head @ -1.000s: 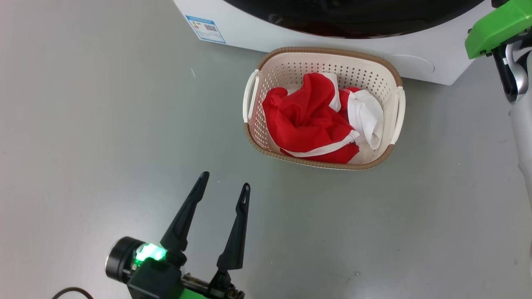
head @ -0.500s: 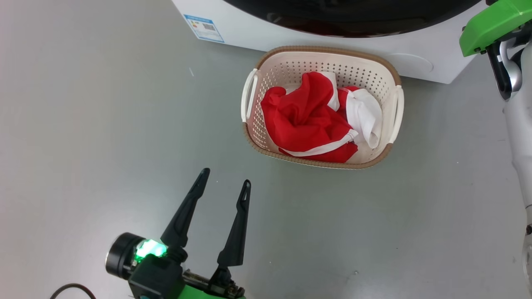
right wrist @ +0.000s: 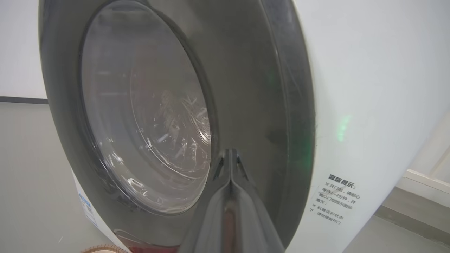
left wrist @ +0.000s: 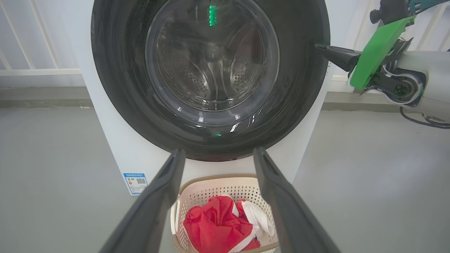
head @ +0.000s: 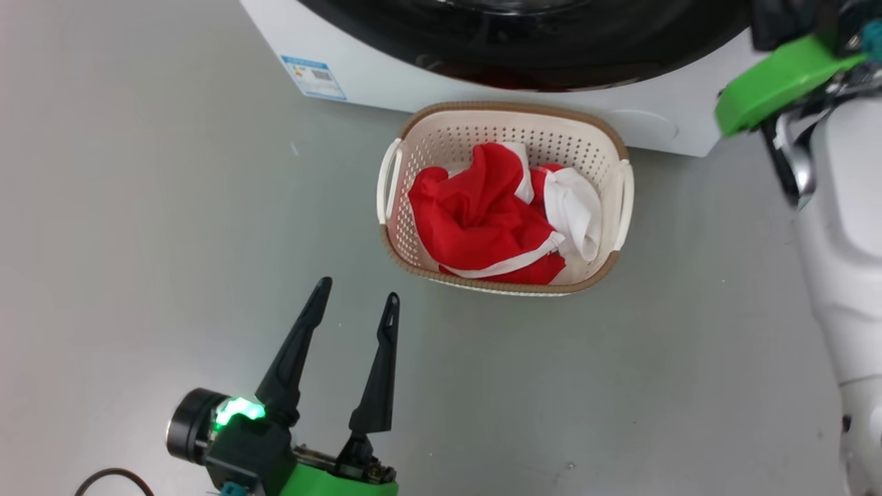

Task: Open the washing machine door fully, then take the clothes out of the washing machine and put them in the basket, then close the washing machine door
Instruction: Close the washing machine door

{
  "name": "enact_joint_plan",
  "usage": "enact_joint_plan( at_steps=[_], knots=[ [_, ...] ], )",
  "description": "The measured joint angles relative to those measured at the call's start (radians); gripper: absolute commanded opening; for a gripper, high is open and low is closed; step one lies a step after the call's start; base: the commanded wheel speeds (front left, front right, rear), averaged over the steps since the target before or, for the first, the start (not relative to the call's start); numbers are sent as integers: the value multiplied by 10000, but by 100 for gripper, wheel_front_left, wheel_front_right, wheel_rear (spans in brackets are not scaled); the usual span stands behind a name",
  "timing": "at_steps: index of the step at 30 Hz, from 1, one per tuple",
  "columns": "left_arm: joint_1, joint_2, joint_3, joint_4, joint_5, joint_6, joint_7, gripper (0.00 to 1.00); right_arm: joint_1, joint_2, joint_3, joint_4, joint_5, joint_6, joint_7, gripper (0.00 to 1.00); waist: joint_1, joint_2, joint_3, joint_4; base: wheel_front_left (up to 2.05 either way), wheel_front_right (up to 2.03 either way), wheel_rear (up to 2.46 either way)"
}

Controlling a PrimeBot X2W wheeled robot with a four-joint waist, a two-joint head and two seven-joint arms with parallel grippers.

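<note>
Floor [head: 138, 207]: plain grey, smooth, with a dull sheen and a few small specks; it spreads before the washing machine [left wrist: 123, 154] and to both sides of it.
Railing [left wrist: 35, 72]: white bars with a flat rail, behind the washing machine on its left.
Kerb [left wrist: 38, 98]: grey band under the railing.
Wall [right wrist: 17, 45]: white, beyond the washing machine, with a dark strip [right wrist: 21, 100] at its foot.
Light: even and soft, with faint shadows.

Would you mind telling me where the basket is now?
In the head view, the basket stands on the floor in front of the washing machine, under its door, holding the clothes; the open left gripper is nearer and to its left.
</note>
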Motion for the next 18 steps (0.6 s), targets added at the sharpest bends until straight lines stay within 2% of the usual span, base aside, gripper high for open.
enact_joint_plan(
  at_steps=[4, 18],
  knots=[
    [19, 27, 52, 59, -46, 6, 6, 100, 565, 94, 247, -458, 113, 0, 0, 100, 0, 0, -239, -157, 0, 0, 0],
    [463, 140, 219, 176, -462, 77, 77, 100, 3283, 420, 272, -2568, 462, 0, 2, 100, 0, 0, -1232, -829, 0, 0, 0]
  ],
)
